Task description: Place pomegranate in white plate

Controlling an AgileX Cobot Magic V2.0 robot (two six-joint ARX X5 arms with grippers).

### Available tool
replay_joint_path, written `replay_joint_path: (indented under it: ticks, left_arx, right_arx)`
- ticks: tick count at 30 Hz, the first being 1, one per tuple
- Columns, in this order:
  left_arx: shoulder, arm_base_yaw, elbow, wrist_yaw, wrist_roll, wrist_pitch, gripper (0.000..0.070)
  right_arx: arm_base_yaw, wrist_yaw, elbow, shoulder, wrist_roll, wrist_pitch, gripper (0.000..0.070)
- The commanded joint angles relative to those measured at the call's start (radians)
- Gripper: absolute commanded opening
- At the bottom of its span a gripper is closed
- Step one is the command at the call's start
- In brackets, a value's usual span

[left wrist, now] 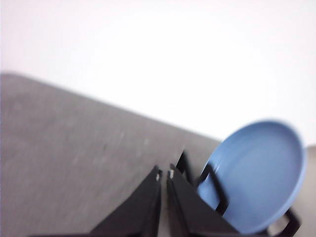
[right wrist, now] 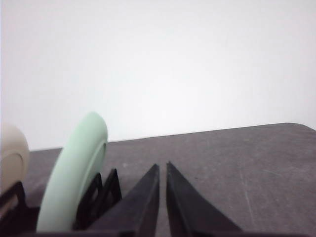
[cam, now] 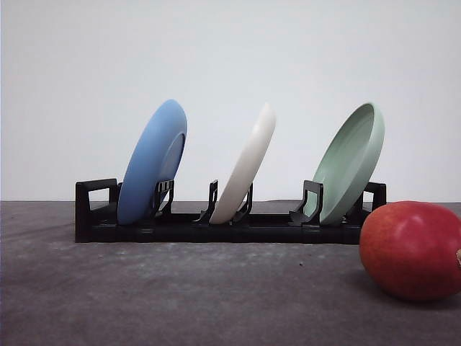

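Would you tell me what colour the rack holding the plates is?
Black; the rack shows best in the front view.

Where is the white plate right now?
In the front view, the white plate leans in the black rack's middle slot, between the blue plate and green plate.

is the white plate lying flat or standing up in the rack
Standing. The white plate sits on edge in the rack's middle slot, leaning right, between the blue and green plates.

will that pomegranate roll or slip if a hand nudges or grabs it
The pomegranate is round and sits free on the flat table, so a nudge would probably roll it. Its glossy skin may slip in a light grip.
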Motion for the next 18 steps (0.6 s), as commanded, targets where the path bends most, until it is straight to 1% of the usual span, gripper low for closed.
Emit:
replay_joint_path:
  ticks: [1, 3, 5, 10, 13, 16, 18]
  left_arx:
    - [0.000, 0.000, 0.042, -0.002, -0.010, 0.013, 0.0003]
    - [0.007, 0.000, 0.094, -0.003, -0.010, -0.044, 0.0003]
    - [0.024, 0.000, 0.162, -0.003, -0.010, -0.141, 0.0003]
    - [0.118, 0.000, 0.356, 0.019, -0.020, -0.400, 0.0003]
    - [0.191, 0.000, 0.461, 0.025, -0.011, -0.514, 0.0003]
    - [0.276, 0.000, 0.557, 0.074, 0.032, -0.609, 0.0003]
    - [0.331, 0.000, 0.612, 0.109, 0.065, -0.668, 0.0003]
  right_arx:
    - [0.000, -0.003, 0.038, 0.000, 0.044, -0.023, 0.0006]
    - [0.000, -0.003, 0.099, 0.001, 0.065, -0.126, 0.0006]
    - [0.000, -0.004, 0.172, 0.002, 0.097, -0.250, 0.0006]
    - [0.000, -0.063, 0.364, 0.058, 0.107, -0.531, 0.0006]
    - [0.000, -0.095, 0.457, 0.111, 0.106, -0.643, 0.0006]
    - [0.000, -0.128, 0.528, 0.172, 0.102, -0.713, 0.0006]
    - [0.000, -0.165, 0.561, 0.214, 0.084, -0.737, 0.0006]
